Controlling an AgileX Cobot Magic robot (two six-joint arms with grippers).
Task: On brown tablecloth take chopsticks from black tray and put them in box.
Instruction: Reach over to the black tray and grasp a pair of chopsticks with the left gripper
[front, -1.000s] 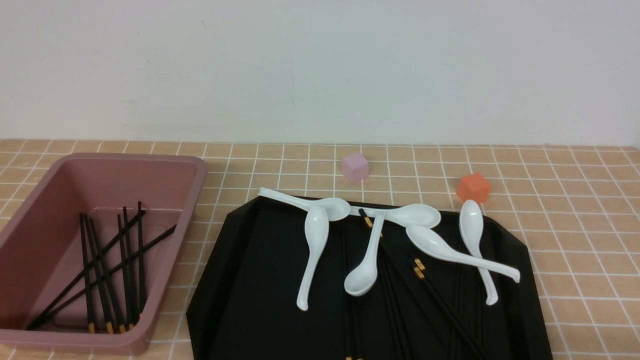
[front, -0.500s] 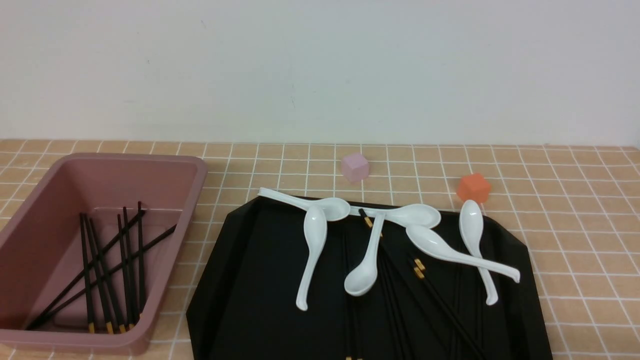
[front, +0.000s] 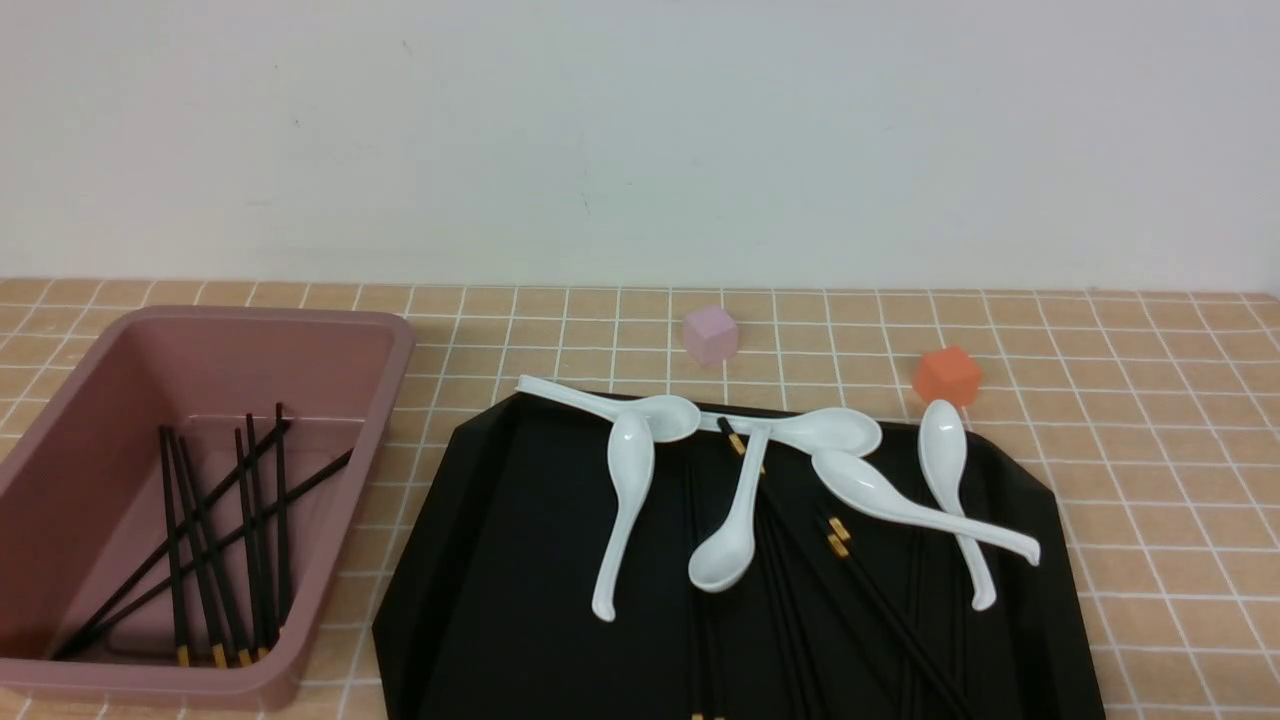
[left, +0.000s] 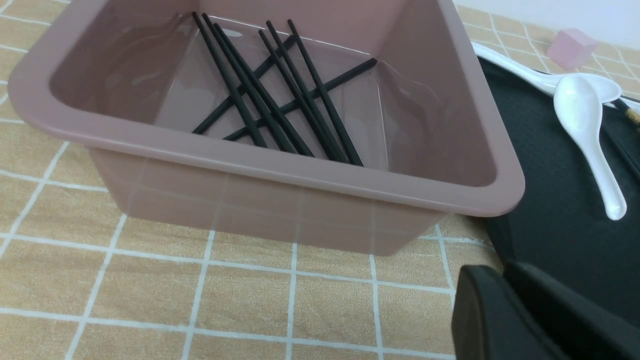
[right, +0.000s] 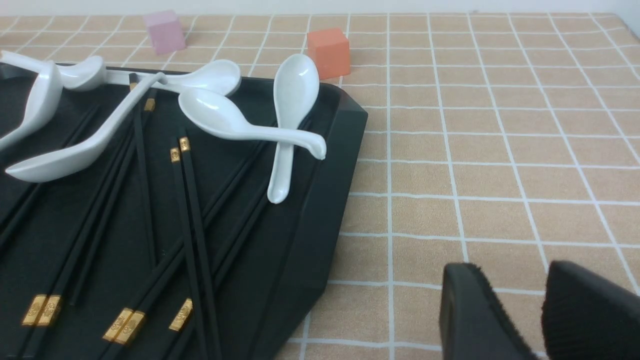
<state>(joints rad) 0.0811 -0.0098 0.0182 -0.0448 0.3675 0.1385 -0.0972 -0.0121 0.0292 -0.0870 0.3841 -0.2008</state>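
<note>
Right end effector (right: 515, 280), parted and empty beside the black tray (right: 320, 200), should take chopsticks (right: 192, 215) mid-shaft, clear of soup spoons (right: 235, 125); left end effector (left: 495, 285) nearly closed and empty.

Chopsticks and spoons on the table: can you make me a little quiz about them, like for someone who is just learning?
1. True or false: some chopsticks lie inside the box.
2. The pink cube and the orange cube stand beyond the black tray. Which one is further to the robot's right? A: pink. B: orange.
3. Fill in the number: ___ white spoons rest on the black tray.

Key: 1 true; 2 B; 3 six.
</note>
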